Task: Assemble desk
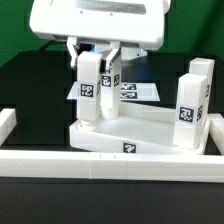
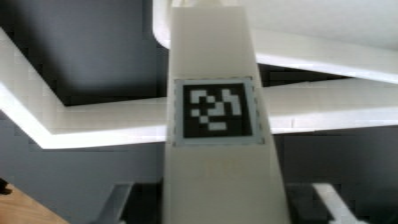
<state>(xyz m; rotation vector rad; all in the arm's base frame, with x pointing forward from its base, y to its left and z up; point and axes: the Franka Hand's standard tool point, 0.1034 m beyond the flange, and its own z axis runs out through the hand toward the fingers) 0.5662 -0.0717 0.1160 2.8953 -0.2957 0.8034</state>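
Observation:
My gripper (image 1: pixel 96 62) hangs over the white tabletop (image 1: pixel 140 133) and is shut on a white square leg (image 1: pixel 89 90). The leg stands upright with its foot at the tabletop's corner on the exterior view's left. In the wrist view this leg (image 2: pixel 217 110) runs down the middle between my gripper's (image 2: pixel 222 200) fingers, its black-white tag facing the camera. A second leg (image 1: pixel 190 105) stands upright at the tabletop's corner on the exterior view's right. Another white post (image 1: pixel 204 68) shows just behind it.
A long white border wall (image 1: pixel 100 162) runs along the front, with a short piece (image 1: pixel 8 122) at the exterior view's left. The marker board (image 1: pixel 140 92) lies flat behind the tabletop. The table surface is black.

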